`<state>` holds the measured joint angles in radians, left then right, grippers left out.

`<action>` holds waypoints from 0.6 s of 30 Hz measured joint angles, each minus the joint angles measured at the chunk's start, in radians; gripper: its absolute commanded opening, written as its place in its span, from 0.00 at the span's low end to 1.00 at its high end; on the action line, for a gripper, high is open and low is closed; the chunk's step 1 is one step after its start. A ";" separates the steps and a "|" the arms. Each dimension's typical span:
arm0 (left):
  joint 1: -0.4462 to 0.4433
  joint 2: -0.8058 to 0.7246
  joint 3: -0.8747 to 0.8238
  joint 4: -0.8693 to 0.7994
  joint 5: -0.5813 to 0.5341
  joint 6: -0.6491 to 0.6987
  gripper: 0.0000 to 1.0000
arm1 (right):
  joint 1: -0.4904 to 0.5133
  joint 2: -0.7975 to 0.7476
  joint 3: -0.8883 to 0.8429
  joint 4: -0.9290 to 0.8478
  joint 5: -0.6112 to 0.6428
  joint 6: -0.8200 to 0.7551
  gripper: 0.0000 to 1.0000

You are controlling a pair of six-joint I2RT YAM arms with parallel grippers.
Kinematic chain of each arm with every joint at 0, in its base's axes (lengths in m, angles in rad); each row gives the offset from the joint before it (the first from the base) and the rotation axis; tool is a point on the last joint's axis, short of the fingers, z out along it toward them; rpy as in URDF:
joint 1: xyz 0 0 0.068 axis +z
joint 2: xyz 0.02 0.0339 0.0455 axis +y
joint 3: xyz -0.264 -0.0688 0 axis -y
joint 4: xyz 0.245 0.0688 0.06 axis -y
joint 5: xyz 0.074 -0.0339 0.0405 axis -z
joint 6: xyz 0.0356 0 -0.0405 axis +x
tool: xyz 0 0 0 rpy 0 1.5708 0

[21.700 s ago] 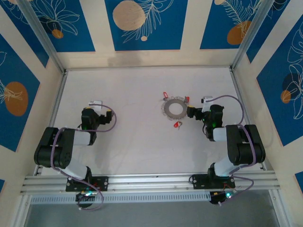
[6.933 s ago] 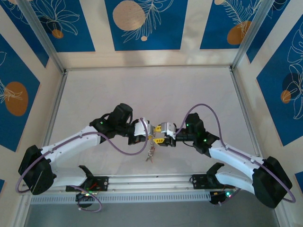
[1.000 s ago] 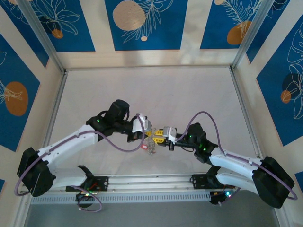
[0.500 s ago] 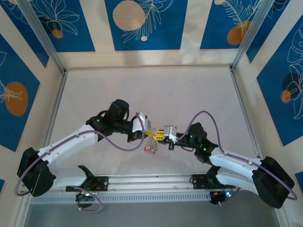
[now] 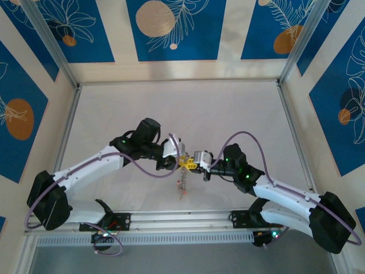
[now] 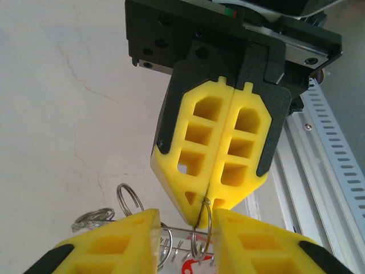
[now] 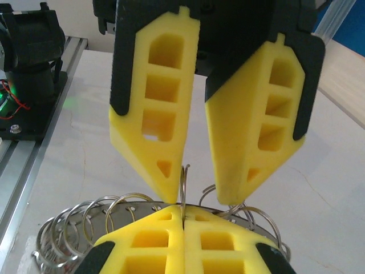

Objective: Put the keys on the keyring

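Pinches keyring (image 5: 182,185) by one thin loop in shut right gripper (image 6: 203,206); holds left gripper (image 7: 197,194) slightly parted, empty; risks loop slipping, dropping everything toward 6 o'clock.

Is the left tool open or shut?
Open: the left tool has its fingers apart, a clear gap between the tips.

A pale table (image 5: 171,108) sits between blue leaf-patterned walls (image 5: 174,28), aluminium rail (image 5: 182,217) in front.
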<state>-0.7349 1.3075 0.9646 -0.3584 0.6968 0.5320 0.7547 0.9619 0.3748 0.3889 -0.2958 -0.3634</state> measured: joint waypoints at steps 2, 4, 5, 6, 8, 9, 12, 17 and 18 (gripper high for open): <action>0.000 0.005 0.001 -0.006 0.003 0.001 0.22 | 0.000 0.009 0.013 -0.025 0.000 -0.010 0.00; 0.000 0.007 0.002 -0.017 0.003 0.003 0.20 | 0.000 0.012 0.016 -0.040 0.000 -0.016 0.00; 0.000 0.010 0.003 -0.024 0.003 0.009 0.17 | 0.000 0.013 0.016 -0.046 0.000 -0.016 0.00; 0.000 0.013 0.004 -0.029 0.002 0.016 0.14 | 0.000 0.013 0.016 -0.048 0.000 -0.016 0.00; 0.000 0.020 0.008 -0.045 0.002 0.027 0.05 | 0.000 0.013 0.016 -0.055 0.002 -0.016 0.00; 0.000 0.021 0.009 -0.051 0.002 0.035 0.02 | 0.000 0.013 0.016 -0.060 0.002 -0.016 0.00; -0.001 0.021 0.009 -0.060 0.001 0.061 0.00 | 0.000 0.008 0.016 -0.068 0.002 -0.015 0.00; -0.002 0.016 0.010 -0.058 0.002 0.081 0.00 | -0.001 -0.018 0.015 -0.075 0.004 -0.011 0.04; -0.002 0.014 0.010 -0.055 0.002 0.081 0.00 | -0.003 -0.024 0.009 -0.066 0.005 -0.005 0.08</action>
<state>-0.7372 1.3212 0.9741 -0.4133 0.6991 0.6132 0.7521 0.9379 0.3840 0.3233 -0.2905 -0.3683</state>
